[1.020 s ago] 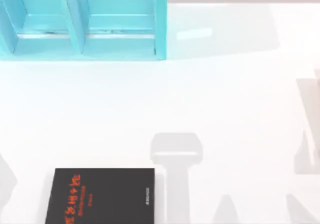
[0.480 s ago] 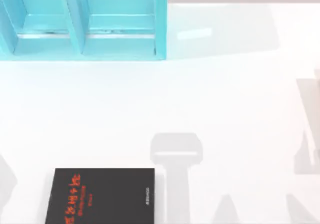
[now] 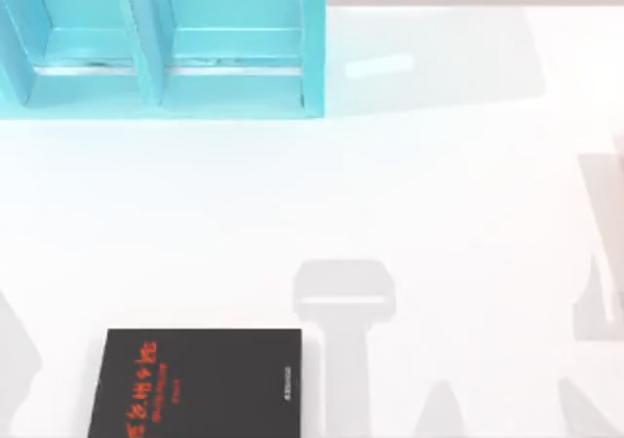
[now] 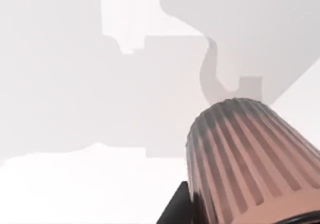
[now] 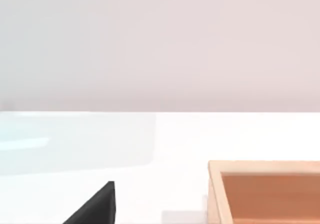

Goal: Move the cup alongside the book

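The black book [image 3: 200, 382] with red-orange lettering lies flat at the table's front left. The cup [image 4: 250, 159], brown with a ribbed side, looms close and tilted in the left wrist view, above the white table and its shadow. My left gripper [image 4: 235, 216] is shut on the cup, with one black finger [image 4: 175, 206] showing beside its wall. A black corner of my right gripper [image 5: 95, 206] shows low in the right wrist view, over the table.
A turquoise shelf unit [image 3: 161, 43] stands at the back left. An open wooden box [image 5: 265, 191] sits on the table in the right wrist view. Arm shadows fall at the table's front middle [image 3: 343, 306] and right edge [image 3: 600, 292].
The shadow at the table's front left edge has grown and shifted slightly. The book and shelf have not moved.
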Controlling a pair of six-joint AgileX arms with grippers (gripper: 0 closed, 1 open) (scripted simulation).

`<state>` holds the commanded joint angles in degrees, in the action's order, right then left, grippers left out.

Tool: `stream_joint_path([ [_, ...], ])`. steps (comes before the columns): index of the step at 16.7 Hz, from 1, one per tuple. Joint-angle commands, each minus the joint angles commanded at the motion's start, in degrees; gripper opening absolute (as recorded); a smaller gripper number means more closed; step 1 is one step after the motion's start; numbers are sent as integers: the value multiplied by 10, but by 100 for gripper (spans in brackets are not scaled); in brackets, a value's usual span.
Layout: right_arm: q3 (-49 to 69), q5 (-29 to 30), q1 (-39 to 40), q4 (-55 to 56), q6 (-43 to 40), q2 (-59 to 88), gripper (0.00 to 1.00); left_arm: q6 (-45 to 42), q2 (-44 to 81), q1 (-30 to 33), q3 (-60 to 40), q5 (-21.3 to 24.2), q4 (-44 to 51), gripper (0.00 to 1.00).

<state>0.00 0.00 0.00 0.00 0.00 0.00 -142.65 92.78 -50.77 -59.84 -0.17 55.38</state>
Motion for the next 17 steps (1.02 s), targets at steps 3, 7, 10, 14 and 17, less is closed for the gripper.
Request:
stream_joint_path([
  [3,0,0,0,0,0,0,100,3,-10,-1,-22,1,47,0],
  [7,0,0,0,0,0,0,100,4,-13,-1,-27,1,55,0],
  [10,0,0,0,0,0,0,100,9,-11,1,-25,1,53,0],
  [14,0,0,0,0,0,0,100,90,-28,34,-24,3,62,0],
  [17,0,0,0,0,0,0,100,204,-48,83,-19,4,78,0],
])
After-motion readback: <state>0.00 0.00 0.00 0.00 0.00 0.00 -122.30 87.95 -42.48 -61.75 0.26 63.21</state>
